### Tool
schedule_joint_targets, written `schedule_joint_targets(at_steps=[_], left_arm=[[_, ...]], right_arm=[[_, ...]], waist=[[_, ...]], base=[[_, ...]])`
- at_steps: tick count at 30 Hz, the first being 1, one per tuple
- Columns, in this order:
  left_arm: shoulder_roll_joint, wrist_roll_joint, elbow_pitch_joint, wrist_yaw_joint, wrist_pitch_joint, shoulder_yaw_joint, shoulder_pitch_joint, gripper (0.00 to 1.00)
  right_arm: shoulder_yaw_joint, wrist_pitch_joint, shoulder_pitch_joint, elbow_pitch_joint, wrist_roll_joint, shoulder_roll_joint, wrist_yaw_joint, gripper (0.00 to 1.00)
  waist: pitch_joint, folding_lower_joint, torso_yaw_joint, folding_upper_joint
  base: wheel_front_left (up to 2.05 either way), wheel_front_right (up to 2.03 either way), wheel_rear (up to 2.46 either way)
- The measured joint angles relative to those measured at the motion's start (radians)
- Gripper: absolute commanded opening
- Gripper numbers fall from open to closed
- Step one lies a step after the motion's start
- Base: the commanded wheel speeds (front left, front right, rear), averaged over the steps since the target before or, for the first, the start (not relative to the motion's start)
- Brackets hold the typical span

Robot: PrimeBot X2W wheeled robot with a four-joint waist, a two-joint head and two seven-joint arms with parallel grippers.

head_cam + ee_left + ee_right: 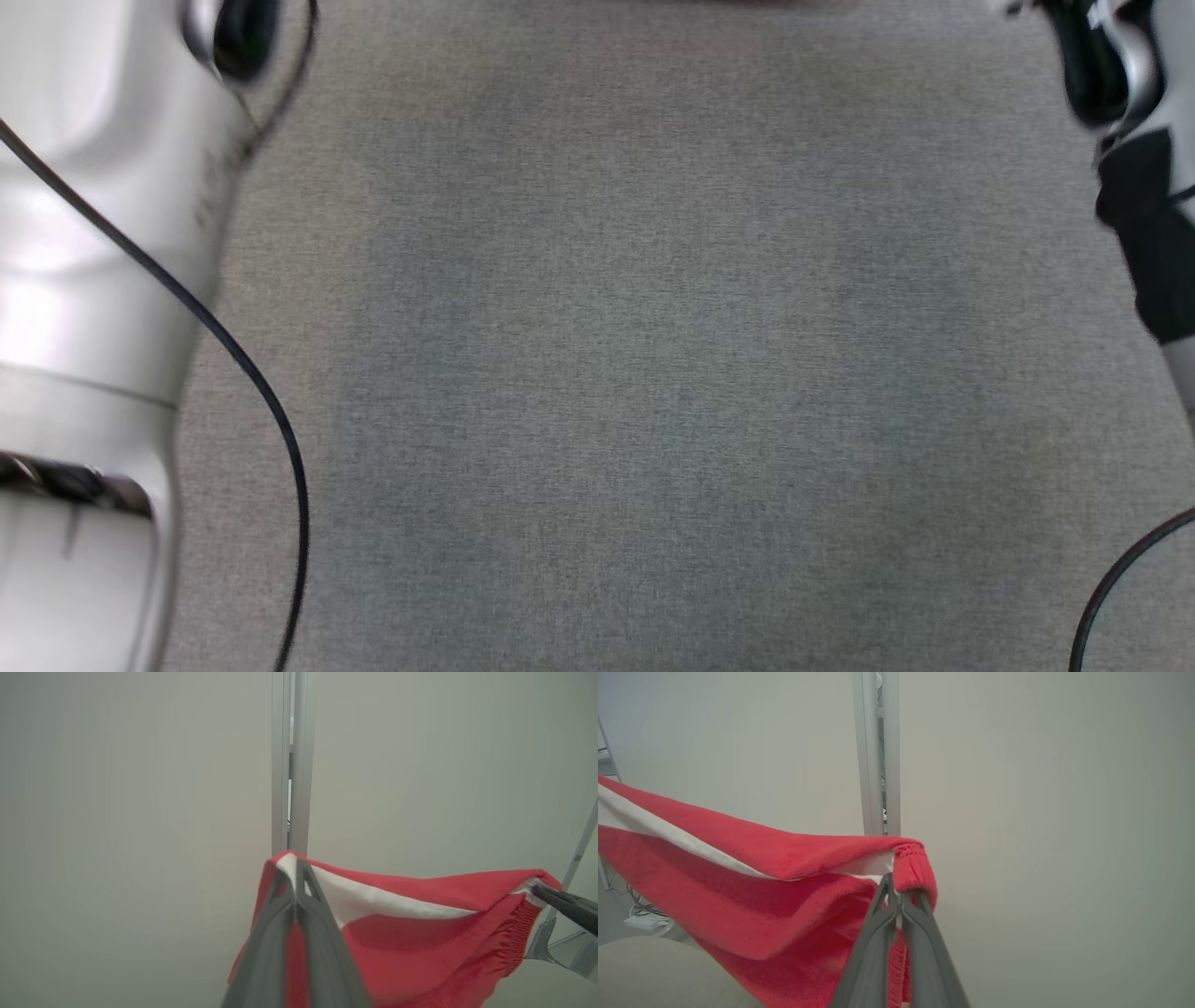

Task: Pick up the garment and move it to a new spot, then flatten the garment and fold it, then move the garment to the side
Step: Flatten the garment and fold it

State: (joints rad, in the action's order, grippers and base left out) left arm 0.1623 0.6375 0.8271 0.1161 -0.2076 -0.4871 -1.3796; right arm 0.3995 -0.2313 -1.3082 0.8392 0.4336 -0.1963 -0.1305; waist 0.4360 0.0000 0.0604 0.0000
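Step one, by my read: the garment (420, 938) is picked up and airborne, not yet set down at a new spot.

Left gripper (294, 873): jaws clenched on one top corner, pinching red cloth with a white inner band. Right gripper (896, 890): jaws clenched on the other corner, at the ribbed hem. The cloth spans between the two, top edge sagging a little, body hanging below. I can't tell whether the lower hem touches anything.

Behind it are a pale wall and an aluminium post (289, 765). The head view looks down on the grey worktop (653, 373), with the left forearm (84, 233) at its edge.

Next move, my call: carry to the target patch of worktop and lower both arms together. Keep the corners apart so the cloth lands spread, not bunched. Let go only once it lies down. Risk: the thin pinch at the left corner may slip under a tug.
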Motion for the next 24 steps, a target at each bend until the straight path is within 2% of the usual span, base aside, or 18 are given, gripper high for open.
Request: schedule_joint_targets(at_steps=[4, 8, 17, 20, 24], left_arm=[[-0.036, 0.048, 0.057, -0.004, -0.038, 0.029, 0.155, 0.00], [-0.054, 0.051, 0.050, -0.013, -0.050, 0.056, 0.302, 0.00], [-0.062, -0.013, -0.222, -0.006, -0.052, 0.173, 0.703, 0.00], [-0.043, -0.029, -0.332, -0.002, -0.052, 0.195, 0.839, 0.00], [-0.015, -0.041, -0.468, -0.012, -0.044, 0.194, 1.019, 0.00]], right_arm=[[0.070, -0.017, 0.095, 0.065, 0.037, -0.008, 0.000, 0.00], [0.124, -0.026, 0.207, 0.073, 0.103, -0.011, 0.000, 0.00], [0.261, -0.030, 0.502, -0.034, 0.306, -0.065, 0.000, 0.00], [0.303, -0.031, 0.576, -0.107, 0.352, -0.083, 0.000, 0.00], [0.333, -0.033, 0.683, -0.200, 0.398, -0.138, 0.000, 0.00]], waist=[[0.001, 0.0000, 0.014, 0.0000], [-0.010, 0.0000, 0.022, 0.0000], [-0.079, 0.0000, 0.023, 0.0000], [-0.105, 0.0000, 0.008, 0.0000], [-0.146, 0.0000, -0.006, 0.0000]], base=[[0.00, 0.00, 0.00], [0.00, 0.00, 0.00], [0.00, 0.00, 0.00], [0.00, 0.00, 0.00], [0.00, 0.00, 0.00]])
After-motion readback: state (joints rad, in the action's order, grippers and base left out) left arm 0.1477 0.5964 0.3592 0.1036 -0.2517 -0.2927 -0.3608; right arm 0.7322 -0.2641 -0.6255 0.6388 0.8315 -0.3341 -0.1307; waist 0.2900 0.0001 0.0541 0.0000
